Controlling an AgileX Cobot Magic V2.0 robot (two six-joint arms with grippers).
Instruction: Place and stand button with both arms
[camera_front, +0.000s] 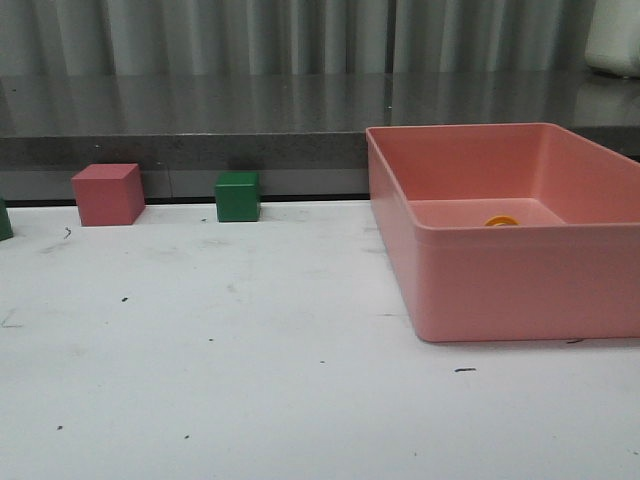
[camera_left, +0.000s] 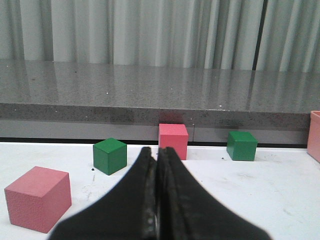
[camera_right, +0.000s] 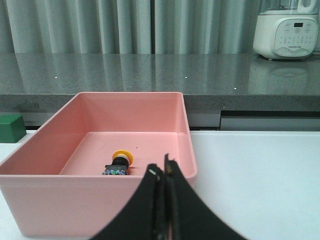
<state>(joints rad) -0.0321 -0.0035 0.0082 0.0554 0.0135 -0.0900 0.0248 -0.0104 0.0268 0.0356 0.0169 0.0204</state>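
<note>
The button lies on its side on the floor of a pink bin, yellow cap toward the far wall. In the front view only a sliver of its yellow cap shows over the bin's near wall. My right gripper is shut and empty, just outside the bin's near wall, right of the button. My left gripper is shut and empty, well above the white table, facing the cubes. Neither arm shows in the front view.
A red cube and a green cube stand at the table's back edge. The left wrist view shows two red cubes and two green cubes. A grey counter runs behind. A white appliance stands on it.
</note>
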